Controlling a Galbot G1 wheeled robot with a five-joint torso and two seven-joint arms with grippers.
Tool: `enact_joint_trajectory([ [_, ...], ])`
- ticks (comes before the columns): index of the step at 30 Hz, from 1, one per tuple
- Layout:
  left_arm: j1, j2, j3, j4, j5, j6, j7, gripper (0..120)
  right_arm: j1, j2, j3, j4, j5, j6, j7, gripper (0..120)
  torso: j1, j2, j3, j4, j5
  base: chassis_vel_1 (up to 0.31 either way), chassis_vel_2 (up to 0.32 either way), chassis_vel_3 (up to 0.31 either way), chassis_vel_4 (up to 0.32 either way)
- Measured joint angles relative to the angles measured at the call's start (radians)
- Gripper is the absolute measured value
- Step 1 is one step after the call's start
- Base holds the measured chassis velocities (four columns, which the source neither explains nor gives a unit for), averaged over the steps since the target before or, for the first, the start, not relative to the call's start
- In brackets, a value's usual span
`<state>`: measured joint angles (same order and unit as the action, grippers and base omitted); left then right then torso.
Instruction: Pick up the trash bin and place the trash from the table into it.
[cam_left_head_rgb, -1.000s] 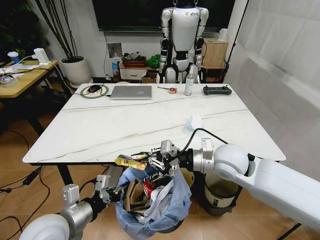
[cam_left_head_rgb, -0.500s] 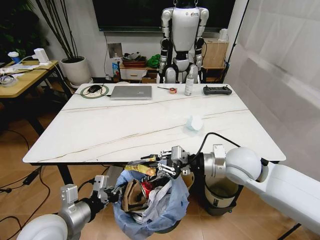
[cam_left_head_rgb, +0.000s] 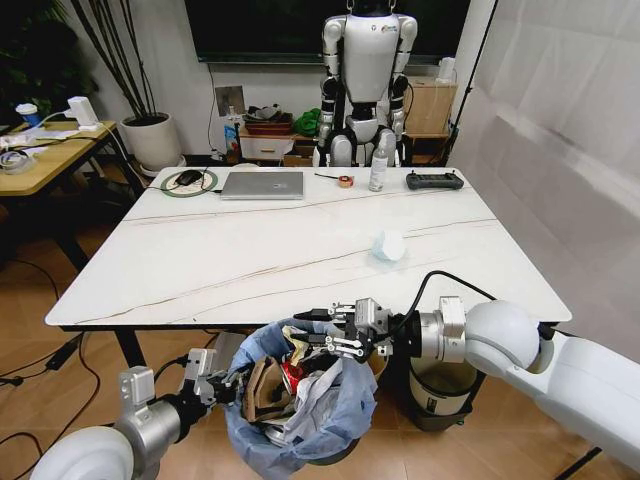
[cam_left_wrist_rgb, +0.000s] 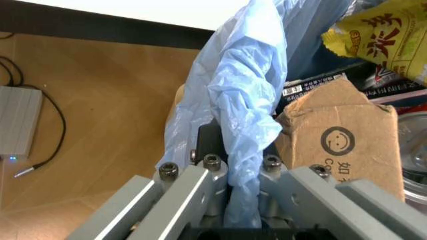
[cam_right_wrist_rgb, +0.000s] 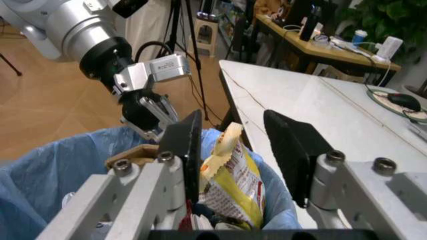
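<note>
Litter, a torn brown cardboard box (cam_left_head_rgb: 262, 388) and a yellow snack packet (cam_right_wrist_rgb: 227, 172), fills the blue-bagged round trash bin (cam_left_head_rgb: 340, 420) below the parted fingers of the right gripper (cam_left_head_rgb: 335, 329), while the left gripper (cam_left_head_rgb: 222, 385) pinches its rim beside the white marble table (cam_left_head_rgb: 200, 270).

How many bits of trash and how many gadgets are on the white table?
Trash: 1, the crumpled white piece.
Gadgets: 3, the laptop, the mouse and the controller.
Total: 4.
</note>
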<state>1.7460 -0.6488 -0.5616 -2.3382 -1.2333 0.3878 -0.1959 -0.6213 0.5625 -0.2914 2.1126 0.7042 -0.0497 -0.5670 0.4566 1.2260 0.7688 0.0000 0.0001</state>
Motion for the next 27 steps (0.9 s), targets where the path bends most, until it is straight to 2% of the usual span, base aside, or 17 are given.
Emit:
enact_joint_trajectory([
  [4, -0.001, 0.0, -0.001, 0.009, 0.0, 0.0, 0.0, 0, -0.019, -0.006, 0.054, 0.025, 0.054, -0.004, 0.02, 53, 0.0, 0.0, 0.0, -0.0001, 0.0, 0.0, 0.0, 0.0, 0.0],
  [7, -0.002, -0.002, 0.001, 0.012, 0.001, 0.0, 0.001, 0, -0.023, -0.007, 0.085, 0.034, 0.093, -0.008, 0.048, 60, 0.0, 0.0, 0.0, 0.0, -0.0001, 0.0, 0.0, 0.0, 0.0],
  [11, -0.004, -0.008, 0.008, 0.016, 0.005, 0.0, 0.002, 0, -0.062, -0.005, 0.191, 0.03, 0.153, 0.009, 0.226, 81, 0.0, 0.0, 0.0, -0.0001, -0.0002, 0.0, 0.0, 0.0, 0.0],
  [13, -0.004, -0.008, 0.009, 0.016, 0.006, 0.0, 0.004, 0, -0.076, 0.008, 0.227, 0.008, 0.166, 0.008, 0.285, 87, 0.0, 0.0, 0.0, -0.0003, -0.0001, 0.0, 0.0, 0.0, 0.0],
  [15, -0.003, -0.009, 0.009, 0.016, 0.006, 0.0, 0.004, 0, -0.079, 0.013, 0.234, 0.001, 0.169, 0.007, 0.299, 87, 0.0, 0.0, 0.0, -0.0002, -0.0001, 0.0, 0.0, 0.0, 0.0],
  [16, -0.003, -0.009, 0.009, 0.015, 0.007, 0.0, 0.004, 0, -0.083, 0.035, 0.254, -0.025, 0.17, -0.013, 0.352, 94, 0.0, 0.0, 0.0, -0.0003, 0.0001, 0.0, 0.0, 0.0, 0.0],
  [17, -0.004, -0.009, 0.008, 0.013, 0.007, 0.0, 0.004, 0, -0.083, 0.055, 0.264, -0.044, 0.17, -0.041, 0.395, 97, 0.0, 0.0, 0.0, -0.0001, 0.0, 0.0, 0.0, 0.0, 0.0],
  [22, 0.001, -0.011, 0.003, 0.008, 0.008, -0.001, 0.004, 0, -0.054, 0.143, 0.25, -0.145, 0.146, -0.124, 0.49, 100, 0.0, 0.0, 0.0, 0.0, -0.0002, 0.0, 0.0, 0.0, 0.0],
  [27, 0.004, -0.014, -0.002, 0.005, 0.009, -0.001, 0.005, 0, -0.024, 0.198, 0.209, -0.236, 0.105, -0.156, 0.5, 100, 0.0, 0.0, 0.0, 0.0001, 0.0, 0.0, 0.0, 0.0, 0.0],
])
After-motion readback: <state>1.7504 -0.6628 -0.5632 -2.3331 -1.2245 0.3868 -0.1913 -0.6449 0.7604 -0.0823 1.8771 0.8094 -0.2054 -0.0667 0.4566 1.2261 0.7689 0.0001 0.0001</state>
